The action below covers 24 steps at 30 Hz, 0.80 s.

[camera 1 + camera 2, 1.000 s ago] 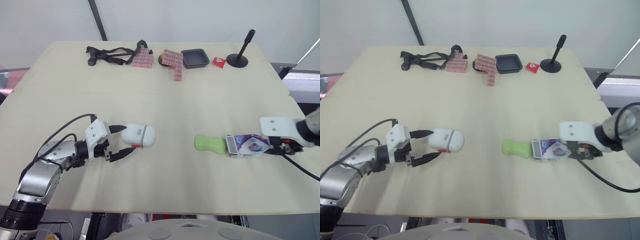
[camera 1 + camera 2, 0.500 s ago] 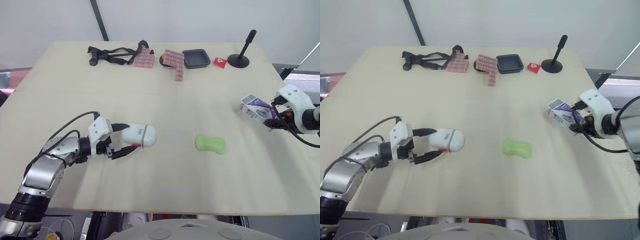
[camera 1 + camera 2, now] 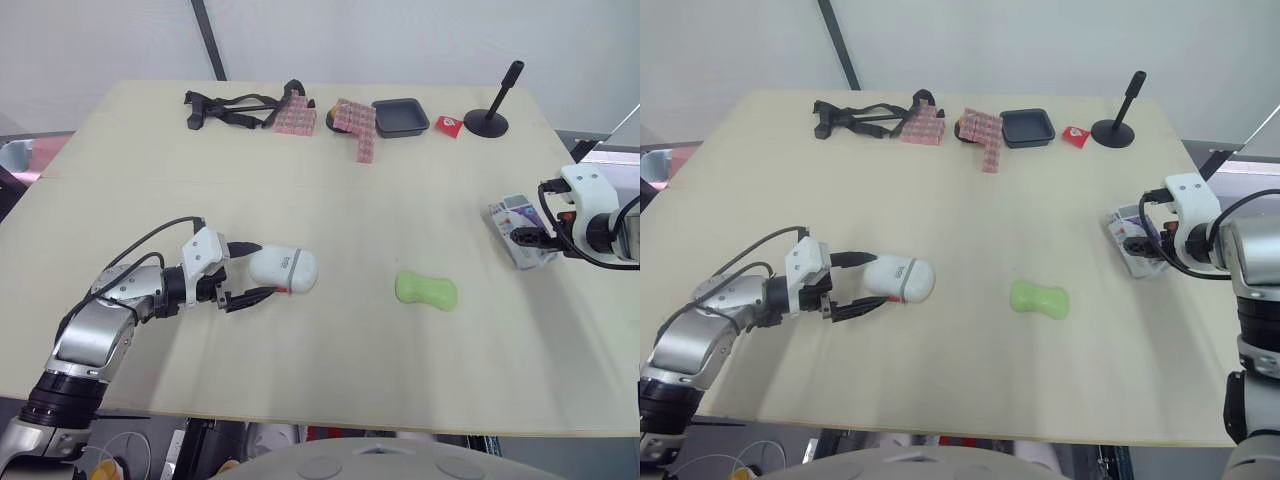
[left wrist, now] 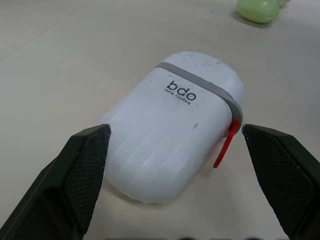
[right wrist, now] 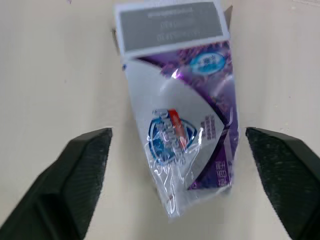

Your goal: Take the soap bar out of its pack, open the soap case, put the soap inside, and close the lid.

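Tabletop (image 3: pixel 330 200): green soap (image 3: pixel 426 290) bare; left fingers (image 4: pixel 75 175) spread astride closed case (image 4: pixel 175 125); right fingers (image 5: pixel 80 170) spread, partly hiding pack (image 5: pixel 180 115).

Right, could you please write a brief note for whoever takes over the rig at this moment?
Left gripper: open, jaws either side of the closed soap case, not clamped.
Right gripper: open, with the pack just let go and falling from between its jaws.
Soap bar: bare on the table, between case and pack.
Done: soap out of the pack.
Left: open the case, put the soap in, close the lid.
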Each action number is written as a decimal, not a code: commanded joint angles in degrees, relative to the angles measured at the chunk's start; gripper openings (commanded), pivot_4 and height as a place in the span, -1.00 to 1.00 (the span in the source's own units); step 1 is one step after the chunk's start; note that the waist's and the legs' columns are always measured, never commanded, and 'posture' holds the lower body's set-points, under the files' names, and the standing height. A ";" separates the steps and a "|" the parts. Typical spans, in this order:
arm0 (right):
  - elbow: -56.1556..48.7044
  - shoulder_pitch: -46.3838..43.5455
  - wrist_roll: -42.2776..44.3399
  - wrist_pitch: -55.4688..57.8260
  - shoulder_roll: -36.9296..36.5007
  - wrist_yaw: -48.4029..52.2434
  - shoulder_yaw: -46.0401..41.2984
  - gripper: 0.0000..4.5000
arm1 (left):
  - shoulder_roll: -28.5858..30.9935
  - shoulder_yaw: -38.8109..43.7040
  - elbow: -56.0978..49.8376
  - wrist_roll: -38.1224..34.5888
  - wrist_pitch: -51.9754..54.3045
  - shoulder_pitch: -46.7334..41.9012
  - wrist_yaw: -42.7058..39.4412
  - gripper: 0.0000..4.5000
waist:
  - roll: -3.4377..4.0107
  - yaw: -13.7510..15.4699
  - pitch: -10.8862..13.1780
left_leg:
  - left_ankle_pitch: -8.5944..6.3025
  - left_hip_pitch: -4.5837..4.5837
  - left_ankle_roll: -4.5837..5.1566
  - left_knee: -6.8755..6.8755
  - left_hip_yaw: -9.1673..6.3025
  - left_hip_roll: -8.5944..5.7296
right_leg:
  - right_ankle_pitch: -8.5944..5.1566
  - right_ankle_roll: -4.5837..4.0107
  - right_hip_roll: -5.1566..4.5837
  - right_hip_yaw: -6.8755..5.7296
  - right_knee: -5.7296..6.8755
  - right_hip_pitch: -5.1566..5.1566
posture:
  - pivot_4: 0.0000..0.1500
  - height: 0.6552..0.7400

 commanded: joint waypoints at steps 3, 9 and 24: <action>-6.66 1.34 3.08 -6.24 -8.78 3.51 1.43 0.99 | 0.41 0.56 -0.16 0.14 0.00 0.29 -0.36 1.00 | 0.09 0.14 0.05 | -0.01 -0.01 -0.01 -0.04 0.00 0.00 | 0.00 0.00 -0.01 0.00 -0.06 0.00 | 1.00 1.00; -20.60 5.77 13.80 -25.02 -11.69 18.94 -5.69 0.99 | 1.37 1.72 -0.98 -0.26 0.35 1.48 -0.60 1.00 | 0.14 -0.27 0.07 | -0.02 0.02 -0.04 -0.19 0.01 0.08 | 0.00 0.00 -0.12 0.02 -0.09 0.00 | 1.00 1.00; -22.94 24.50 19.39 -57.62 0.71 27.73 -4.31 0.99 | 3.85 4.49 1.44 1.50 -2.60 -0.42 -0.99 1.00 | -0.14 -2.33 0.07 | -0.01 -0.07 0.01 -0.12 -0.01 0.03 | 0.00 0.00 -0.23 0.00 -0.10 -0.12 | 1.00 1.00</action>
